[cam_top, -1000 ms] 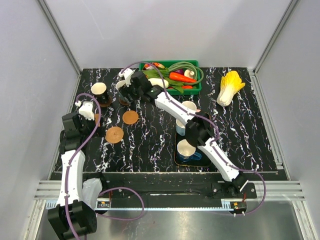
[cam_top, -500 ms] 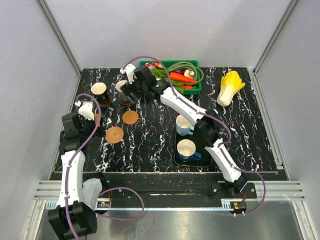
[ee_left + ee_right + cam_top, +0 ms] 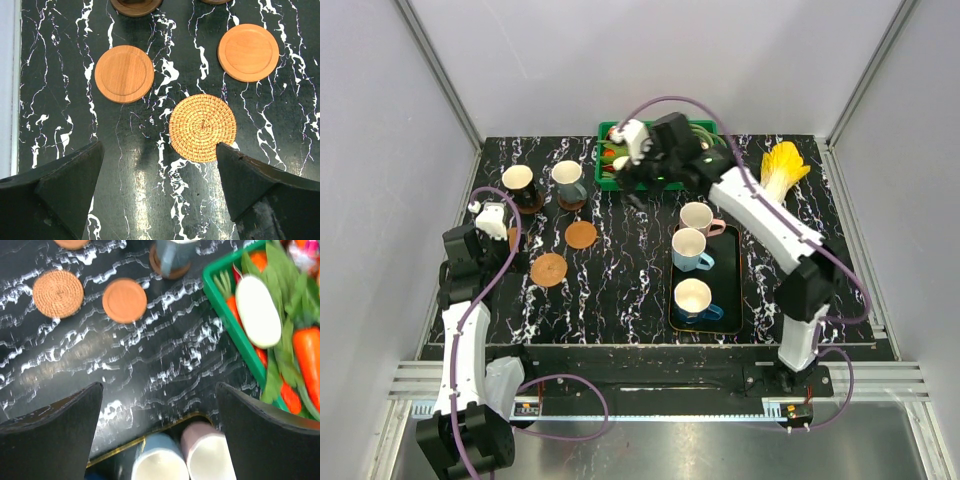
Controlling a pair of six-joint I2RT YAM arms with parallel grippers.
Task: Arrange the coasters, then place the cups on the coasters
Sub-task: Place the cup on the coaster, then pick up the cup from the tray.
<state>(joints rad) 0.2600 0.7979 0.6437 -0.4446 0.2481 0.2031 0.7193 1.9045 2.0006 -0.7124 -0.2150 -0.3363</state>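
Since the earlier frame, the right end effector (image 3: 628, 172) has released the teal cup (image 3: 568, 183) and swung right to the near edge of the green basket (image 3: 604, 150). That cup now stands on its coaster (image 3: 165, 274) at the far left of the desk (image 3: 620, 290), just beside the dark cup (image 3: 518, 182), which is also seated on a coaster.

Three cups remain upright on the black tray (image 3: 728, 270): the pink cup (image 3: 696, 217), the light-blue cup (image 3: 688, 248) and the blue cup (image 3: 693, 298). Three coasters lie bare: one wooden coaster (image 3: 581, 234), the woven coaster (image 3: 548, 269) and a second wooden coaster (image 3: 124, 73).

We note that the right end effector has its fingers apart and holds nothing. The pink cup stands at the far end of the tray, mouth upward; in the right wrist view the pink and light-blue rims show at the lower edge, between the fingers.

The left end effector (image 3: 492, 218) hovers above the bare coasters, fingers apart and empty, well apart from the tray.

We judge the right arm nearer for the next pick.
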